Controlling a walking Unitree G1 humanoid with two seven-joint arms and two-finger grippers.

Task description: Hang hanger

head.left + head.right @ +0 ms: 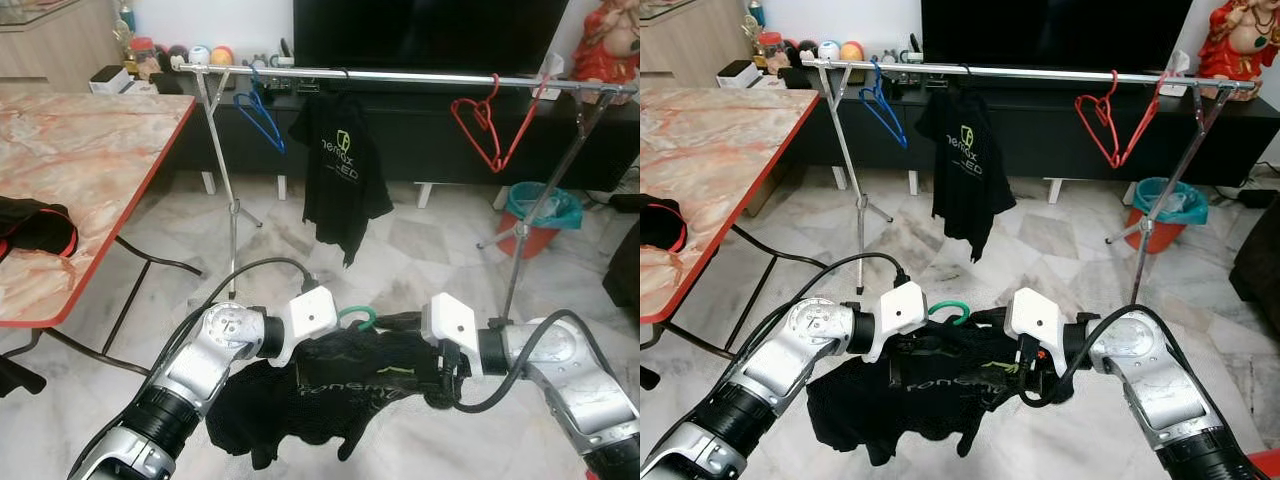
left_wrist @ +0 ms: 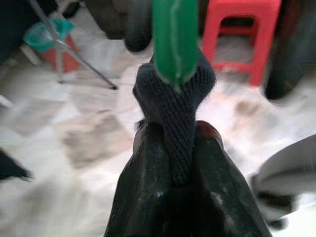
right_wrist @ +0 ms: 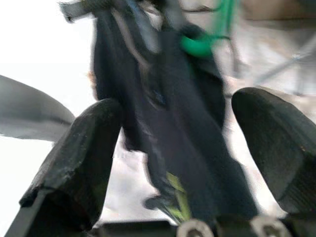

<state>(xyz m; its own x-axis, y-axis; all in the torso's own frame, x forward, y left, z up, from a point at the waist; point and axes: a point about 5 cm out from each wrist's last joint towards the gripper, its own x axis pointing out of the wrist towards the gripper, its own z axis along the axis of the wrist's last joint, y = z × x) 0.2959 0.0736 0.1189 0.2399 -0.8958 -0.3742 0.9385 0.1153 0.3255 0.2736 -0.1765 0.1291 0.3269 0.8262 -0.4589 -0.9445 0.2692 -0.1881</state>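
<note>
A black shirt (image 1: pixel 350 385) on a green hanger (image 1: pixel 357 318) hangs low between my two arms, above the floor. In the left wrist view my left gripper (image 2: pixel 177 143) is shut on the shirt's collar, right under the green hanger (image 2: pixel 175 39). My right gripper (image 3: pixel 173 123) stands open, its fingers (image 3: pixel 84 148) wide apart with the shirt's dark cloth (image 3: pixel 163 128) between them. Ahead stands a metal clothes rail (image 1: pixel 400 75). It carries a blue hanger (image 1: pixel 262 118), another black shirt (image 1: pixel 338 170) and a red hanger (image 1: pixel 485 130).
A marble-topped table (image 1: pixel 90 180) with a red edge is on my left, with a dark garment (image 1: pixel 35 225) on it. A teal-lined red bin (image 1: pixel 540 215) sits by the rail's right leg. A dark TV cabinet (image 1: pixel 420 130) runs behind the rail.
</note>
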